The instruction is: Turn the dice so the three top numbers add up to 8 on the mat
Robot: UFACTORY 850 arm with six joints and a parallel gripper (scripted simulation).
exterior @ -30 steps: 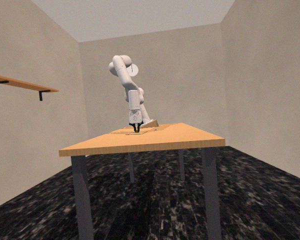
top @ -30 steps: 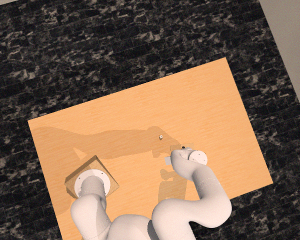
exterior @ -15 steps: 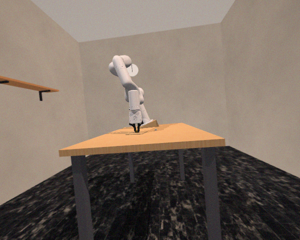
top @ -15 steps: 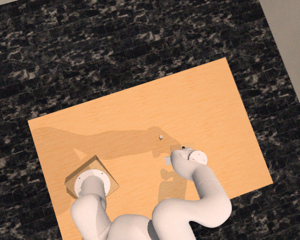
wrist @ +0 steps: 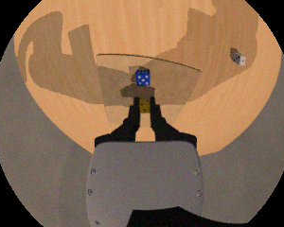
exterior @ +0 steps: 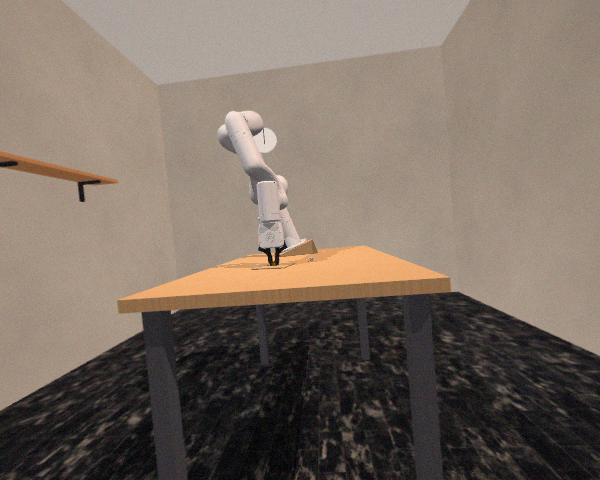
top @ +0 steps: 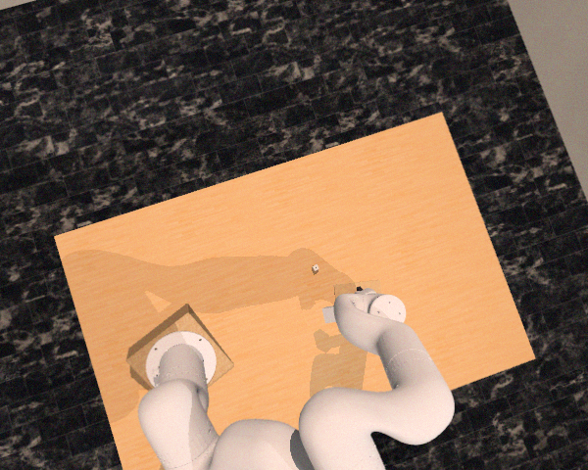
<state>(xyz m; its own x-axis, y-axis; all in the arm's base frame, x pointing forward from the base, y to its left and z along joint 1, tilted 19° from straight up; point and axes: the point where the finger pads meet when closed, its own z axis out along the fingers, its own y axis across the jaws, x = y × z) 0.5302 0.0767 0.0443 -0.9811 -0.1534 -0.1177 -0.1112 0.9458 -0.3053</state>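
Note:
My gripper [exterior: 273,262] [wrist: 145,103] points down, low over the mat, shut on the yellow die [wrist: 145,106]. Pips on this die are hard to read, and I cannot tell whether it touches the mat. The blue die [wrist: 143,78] rests on the mat [wrist: 180,90], just beyond the fingertips in the wrist view. Its larger visible face shows five white pips, with a narrow face above it. The white die [top: 315,267] [exterior: 311,259] [wrist: 239,59] lies on the table, off the mat. Its pips are too small to read surely. The mat is thin, wood-coloured and partly hidden.
The wooden table [top: 264,217] [exterior: 352,271] carries the arm's wedge-shaped base block [top: 137,349] [exterior: 306,248]. The arm's shadow falls over the white die and part of the mat. A wall shelf [exterior: 47,167] is at the left in the exterior view.

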